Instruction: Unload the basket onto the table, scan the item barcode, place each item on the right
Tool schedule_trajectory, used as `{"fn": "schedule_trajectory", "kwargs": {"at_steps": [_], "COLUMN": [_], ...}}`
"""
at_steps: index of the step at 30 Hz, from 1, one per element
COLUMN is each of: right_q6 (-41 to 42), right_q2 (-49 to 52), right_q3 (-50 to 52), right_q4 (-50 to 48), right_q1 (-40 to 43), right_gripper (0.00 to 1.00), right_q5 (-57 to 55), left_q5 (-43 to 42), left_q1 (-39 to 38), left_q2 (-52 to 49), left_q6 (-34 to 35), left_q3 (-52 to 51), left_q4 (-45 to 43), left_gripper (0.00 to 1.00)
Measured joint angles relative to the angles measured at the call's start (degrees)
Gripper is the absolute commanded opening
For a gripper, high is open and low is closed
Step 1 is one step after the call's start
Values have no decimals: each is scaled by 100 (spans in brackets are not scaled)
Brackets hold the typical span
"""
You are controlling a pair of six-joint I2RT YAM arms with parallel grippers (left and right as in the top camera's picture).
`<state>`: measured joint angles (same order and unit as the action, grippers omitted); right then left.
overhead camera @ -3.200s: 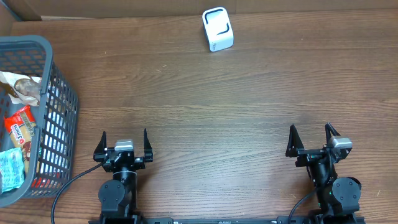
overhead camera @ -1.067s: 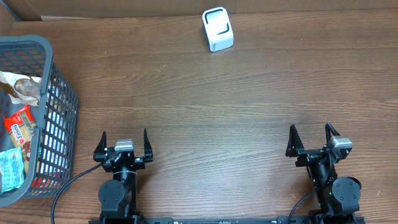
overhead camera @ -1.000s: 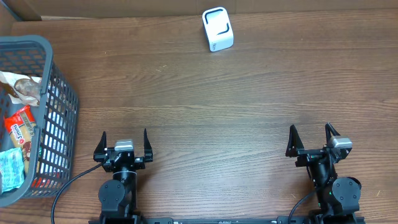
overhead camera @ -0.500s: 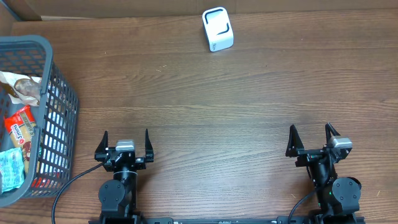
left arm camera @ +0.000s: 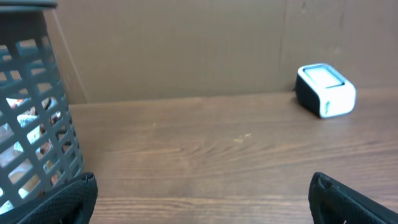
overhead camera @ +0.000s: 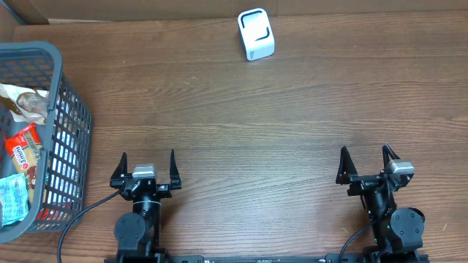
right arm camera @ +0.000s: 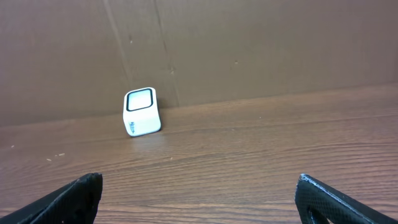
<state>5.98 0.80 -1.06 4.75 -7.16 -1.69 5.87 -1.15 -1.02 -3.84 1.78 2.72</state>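
Resting at the near edge of the bench [overhead camera: 241, 124], the 2 arms hold nothing. The left fingers [overhead camera: 147, 165] stand spread wide and empty, and so do the right fingers [overhead camera: 365, 159]; both pairs point toward the far side.

The grey mesh basket [overhead camera: 72, 109] sits at the left edge of the bench, to the left of the left fingers and apart from them. Inside it lie the packaged items: a red packet [overhead camera: 23, 148], a teal packet [overhead camera: 12, 199] nearer the front, and a crumpled brownish wrapper [overhead camera: 25, 102] farther back. Their barcodes are too small to make out.

The white scanner [overhead camera: 256, 34] stands at the far edge of the bench, near the middle, well apart from the basket and both arms, close to the cardboard wall [right arm camera: 249, 43]. The right wrist view shows its dark-rimmed window tilted toward the arms.
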Motion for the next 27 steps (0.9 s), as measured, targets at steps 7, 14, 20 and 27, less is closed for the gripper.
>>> {"fn": "schedule_trajectory", "kwargs": {"at_steps": [7,14,20,27], "right_q6": [0,0,0,0], "right_q2": [0,-2,-13,-17], "right_q3": [0,0,0,0], "right_q4": [0,0,7,2], "right_q1": [-2,0,0,0], "right_gripper": [100,100,100,100], "right_q5": [2,-2,4,2], "left_q5": [-157,-249,-293,-358], "left_q1": [0,0,0,74], "left_q2": [-243,-1528,-3611,-6194], "left_q6": [269,400,544,540], "left_q3": [984,2612,5160,8778], "left_q4": [409,929,2776,5082], "left_gripper": [100,100,100,100]}}
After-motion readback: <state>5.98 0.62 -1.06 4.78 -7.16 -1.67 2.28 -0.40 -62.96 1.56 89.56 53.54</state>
